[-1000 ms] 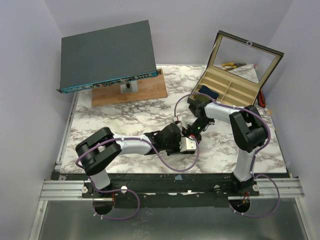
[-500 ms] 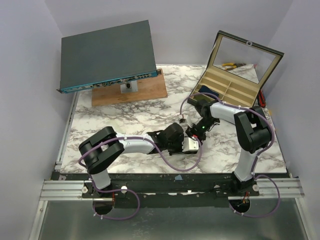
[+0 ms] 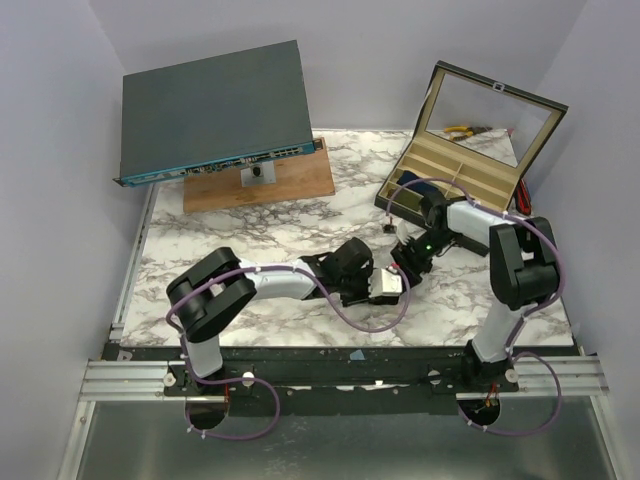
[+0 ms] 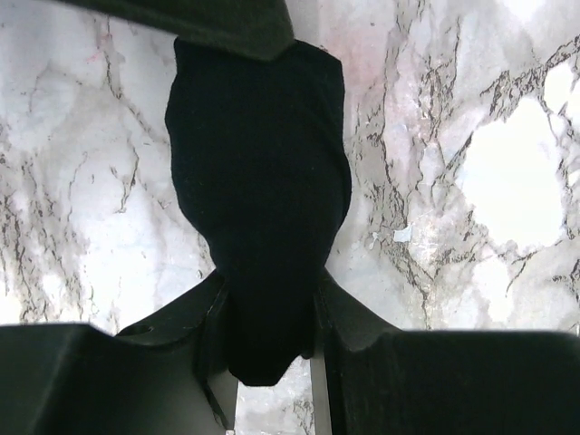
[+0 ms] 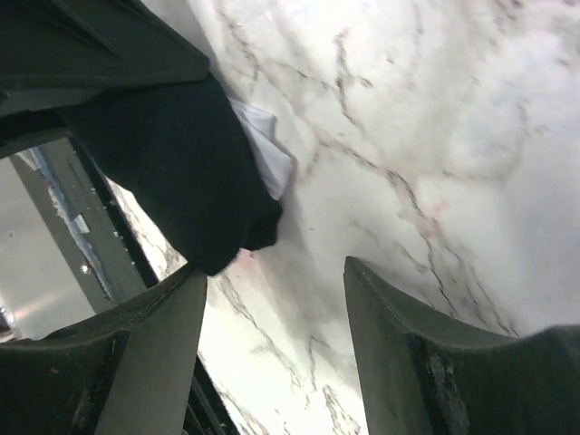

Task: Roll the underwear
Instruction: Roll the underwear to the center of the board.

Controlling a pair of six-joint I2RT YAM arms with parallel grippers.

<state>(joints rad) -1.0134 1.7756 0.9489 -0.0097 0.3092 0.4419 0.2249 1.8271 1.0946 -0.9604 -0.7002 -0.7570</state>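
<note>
While my left fingers point(image 4: 195, 322) press in from both sides, they pinch the narrow end of the underwear point(image 4: 258, 163), so my left gripper point(image 4: 269, 299) is clamped on the black fabric. From my fingertips the garment runs away as one long dark bundle lying on the marble table point(image 4: 489, 181). Its far end slips under a dark piece of hardware that I cannot make out.

My right fingers point(image 5: 399, 344) stand spread, and my right gripper point(image 5: 272, 272) has only bare marble between its tips. The bundle lies just off my left-hand fingertip there, with a bit of white trim showing along its edge. Whether fabric and fingertip touch I cannot tell.

From above, both grippers meet on the near side of the organizer box point(image 3: 462, 172), the right one closer to it and the left one just beyond, farther from the box. The arms hide the garment in that view. Well to the left of the box, a network switch point(image 3: 215, 105) sits tilted on a wooden board point(image 3: 275, 185).
</note>
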